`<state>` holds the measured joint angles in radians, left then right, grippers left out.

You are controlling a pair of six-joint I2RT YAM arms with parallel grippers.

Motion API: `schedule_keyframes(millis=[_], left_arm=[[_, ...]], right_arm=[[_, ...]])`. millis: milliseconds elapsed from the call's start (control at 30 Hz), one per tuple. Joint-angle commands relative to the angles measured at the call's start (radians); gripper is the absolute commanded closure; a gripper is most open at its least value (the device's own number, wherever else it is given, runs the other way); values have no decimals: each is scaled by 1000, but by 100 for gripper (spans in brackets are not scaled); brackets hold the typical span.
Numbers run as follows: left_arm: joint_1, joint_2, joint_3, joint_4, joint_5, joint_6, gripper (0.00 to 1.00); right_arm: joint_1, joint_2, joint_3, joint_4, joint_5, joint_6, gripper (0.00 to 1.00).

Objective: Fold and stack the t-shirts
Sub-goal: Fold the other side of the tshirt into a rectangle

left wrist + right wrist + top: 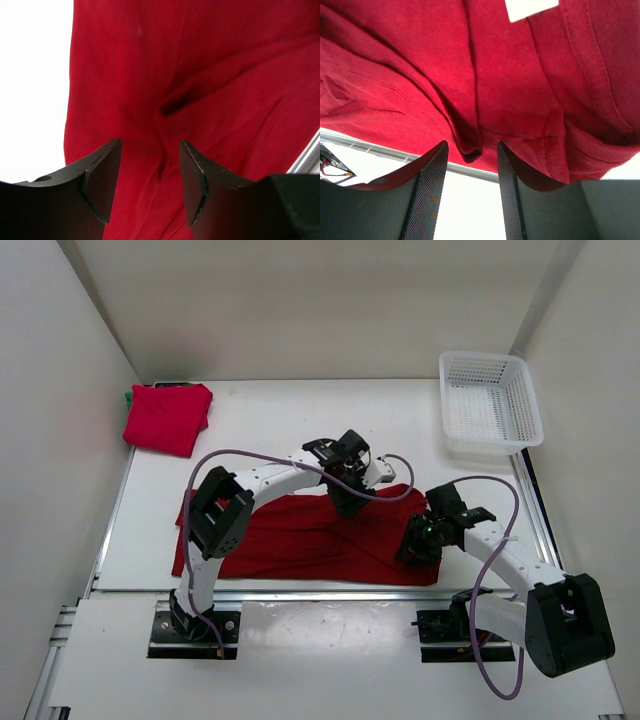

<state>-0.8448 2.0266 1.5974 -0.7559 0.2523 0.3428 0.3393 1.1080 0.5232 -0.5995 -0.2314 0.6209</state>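
- Where the left gripper (150, 144) hangs over the cloth, its two dark fingers (102, 180) stand apart and pinch nothing; a raised crease of the spread red t-shirt (225, 75) runs up between them to a dark pucker.
- The right gripper (472, 146) is also parted; its mesh-textured fingers (427, 192) sit either side of a small fold at the shirt's stitched hem; white surface shows through the gap below, so the fold is not clamped.
- Beyond that hem a white tag (530, 7) lies on the fabric; it is washed out, and any writing on it cannot be read.
- A metal rail (380, 149) runs beneath the hem.
- From above, this shirt lies wide across the near edge of the table (300, 420); the left gripper is at its far edge, the right at its right end.
- A folded red t-shirt (165, 420) sits in the far-left corner, on top of a green t-shirt (129, 397) of which only an edge shows.
- A white mesh basket (490, 400) stands in the far-right corner, well apart from every shirt.
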Motion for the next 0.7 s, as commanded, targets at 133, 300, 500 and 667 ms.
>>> schedule_keyframes(millis=[133,300,500,667], left_arm=[[-11,23,75,4,85,-77,40],[-28,43,67,-11,81,-76,47],[-33,52,62,-13,128,-71,75],[-53,49,67,-10,131,-74,93]], right_arm=[[-20,-39,-23,13,-23,-7,52],[-14,-28,-25,38,-39,10,53],[4,6,-25,64,-45,13,58],[-3,13,-15,52,-59,14,67]])
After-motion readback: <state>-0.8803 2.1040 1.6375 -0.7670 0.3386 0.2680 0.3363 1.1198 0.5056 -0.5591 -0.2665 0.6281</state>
